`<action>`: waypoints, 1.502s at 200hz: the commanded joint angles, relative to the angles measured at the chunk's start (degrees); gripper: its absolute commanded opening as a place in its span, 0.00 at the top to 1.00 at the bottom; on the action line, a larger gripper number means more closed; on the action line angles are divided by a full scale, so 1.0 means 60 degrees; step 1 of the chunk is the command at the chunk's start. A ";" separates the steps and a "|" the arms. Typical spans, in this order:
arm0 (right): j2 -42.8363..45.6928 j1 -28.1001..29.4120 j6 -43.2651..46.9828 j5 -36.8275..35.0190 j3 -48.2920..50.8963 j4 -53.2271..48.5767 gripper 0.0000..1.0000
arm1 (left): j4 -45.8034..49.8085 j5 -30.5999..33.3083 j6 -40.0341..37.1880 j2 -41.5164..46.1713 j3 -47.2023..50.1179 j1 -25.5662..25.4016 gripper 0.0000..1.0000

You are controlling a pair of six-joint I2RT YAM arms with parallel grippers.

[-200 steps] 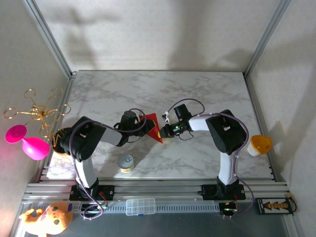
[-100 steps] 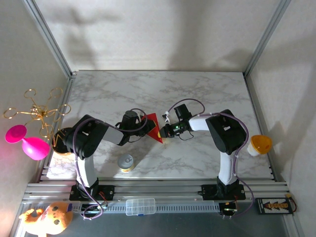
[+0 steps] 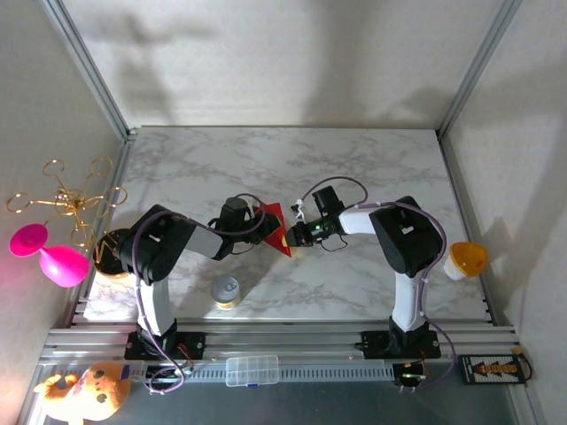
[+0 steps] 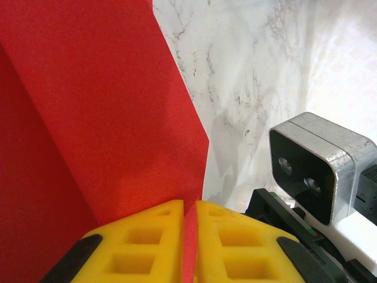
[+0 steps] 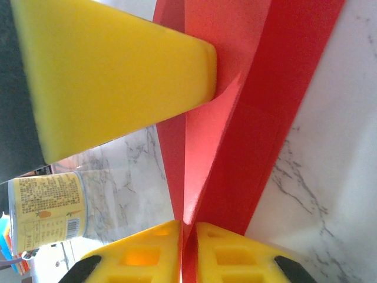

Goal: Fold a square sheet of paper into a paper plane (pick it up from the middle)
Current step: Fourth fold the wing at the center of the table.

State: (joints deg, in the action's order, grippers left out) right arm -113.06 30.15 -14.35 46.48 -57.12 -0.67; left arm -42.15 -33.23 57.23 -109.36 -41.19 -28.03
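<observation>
Mid-table in the overhead view: a thin, matte bright red paper sheet, folded to a sharp-cornered triangle, held between both arms over a glossy white marble-patterned tabletop veined in grey. Pinched from the left by the left gripper and from the right by the right gripper, tips close together. Nearer the front edge, a small cylindrical tin can with a silvery lid. Off the table's left side, a smooth hot-pink balloon-like toy and a looping gold wire stand. Finer grain from the left wrist: left gripper with blocky yellow fingers, square recesses moulded in, closed to a slit with the paper's edge clamped inside. Paper sheet faintly fibrous, one straight diagonal edge against the marble, a darker folded panel at far left. At right, a brushed-metal camera block with two small round openings. From the right wrist, the opposite face: right gripper likewise shut on the paper sheet, layered flaps with crisp creases converging at its tips. Above, a broad smooth yellow wedge finger of the left gripper touching a flap's corner. Lower left, the can's side, pale yellow printed label with barcode, seen from above as a bare lid.
</observation>
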 commanded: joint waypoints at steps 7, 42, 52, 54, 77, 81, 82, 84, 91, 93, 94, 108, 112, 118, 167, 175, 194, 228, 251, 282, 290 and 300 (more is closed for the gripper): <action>-0.0816 -0.0058 0.0225 -0.1934 0.0277 -0.0767 0.88 | 0.0124 0.0053 -0.0017 -0.0180 -0.0269 -0.0023 0.86; -0.0842 -0.0059 0.0225 -0.1935 0.0292 -0.0782 0.93 | 0.0195 0.0089 -0.0030 -0.0105 -0.0301 -0.0016 0.86; -0.0856 -0.0059 0.0238 -0.1921 0.0277 -0.0804 0.93 | 0.0255 0.0112 -0.0086 -0.0021 -0.0273 -0.0016 0.86; -0.0859 -0.0056 0.0242 -0.1925 0.0266 -0.0810 0.93 | 0.0275 0.0117 -0.0097 0.0005 -0.0270 -0.0016 0.86; -0.0853 -0.0054 0.0247 -0.1902 0.0234 -0.0855 0.94 | 0.0262 0.0137 -0.0181 0.0269 -0.0118 0.0027 0.85; -0.0867 -0.0052 0.0239 -0.1888 0.0221 -0.0869 0.94 | 0.0224 0.0127 -0.0185 0.0313 -0.0085 0.0028 0.85; -0.0863 -0.0056 0.0231 -0.1888 0.0227 -0.0870 0.94 | 0.0219 0.0123 -0.0189 0.0320 -0.0089 0.0028 0.85; -0.0871 -0.0058 0.0225 -0.1887 0.0221 -0.0878 0.94 | 0.0204 0.0120 -0.0203 0.0339 -0.0063 0.0028 0.85; -0.0883 -0.0059 0.0214 -0.1875 0.0208 -0.0898 0.94 | 0.0160 0.0104 -0.0219 0.0397 -0.0015 0.0028 0.84; -0.0884 -0.0056 0.0221 -0.1873 0.0198 -0.0899 0.94 | 0.0145 0.0093 -0.0218 0.0410 0.0000 0.0028 0.84; -0.0886 -0.0058 0.0222 -0.1873 0.0201 -0.0899 0.94 | 0.0136 0.0092 -0.0220 0.0419 0.0005 0.0028 0.84; -0.0907 -0.0054 0.0180 -0.1858 0.0198 -0.0899 0.94 | 0.0075 0.0088 -0.0248 0.0473 0.0075 0.0028 0.84; -0.0918 -0.0055 0.0171 -0.1863 0.0194 -0.0909 0.94 | 0.0068 0.0090 -0.0261 0.0473 0.0082 0.0028 0.84; -0.0929 -0.0059 0.0166 -0.1858 0.0179 -0.0925 0.94 | 0.0080 0.0101 -0.0266 0.0448 0.0083 0.0028 0.84; -0.0936 -0.0052 0.0165 -0.1886 0.0160 -0.0987 0.94 | -0.0058 0.0060 -0.0091 -0.0033 -0.0088 0.0028 0.86; -0.0944 -0.0053 0.0173 -0.1893 0.0157 -0.0998 0.94 | -0.0001 0.0082 -0.0090 -0.0092 -0.0135 0.0028 0.86; -0.0944 -0.0059 0.0176 -0.1891 0.0146 -0.1009 0.93 | 0.0014 0.0090 -0.0090 -0.0197 -0.0203 0.0014 0.86; -0.0976 -0.0052 0.0165 -0.1927 0.0117 -0.1046 0.91 | 0.0036 0.0104 -0.0096 -0.0288 -0.0254 0.0012 0.86; -0.0977 -0.0058 0.0167 -0.1948 0.0090 -0.1089 0.90 | 0.0080 0.0169 -0.0112 -0.0311 -0.0233 0.0016 0.86; -0.0977 -0.0057 0.0167 -0.1990 0.0074 -0.1145 0.90 | 0.0213 0.0280 -0.0134 -0.0340 -0.0232 0.0015 0.86; -0.0976 -0.0050 0.0161 -0.1978 0.0073 -0.1149 0.90 | 0.0228 0.0295 -0.0121 -0.0368 -0.0240 0.0018 0.86; -0.0975 -0.0058 0.0164 -0.1984 0.0062 -0.1163 0.90 | 0.0228 0.0279 -0.0105 -0.0403 -0.0254 0.0019 0.86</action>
State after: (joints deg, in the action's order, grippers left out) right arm -113.69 30.15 -14.41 45.52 -58.48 -3.05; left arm -41.34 -32.80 56.86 -110.52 -41.69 -28.03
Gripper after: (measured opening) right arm 0.102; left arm 0.138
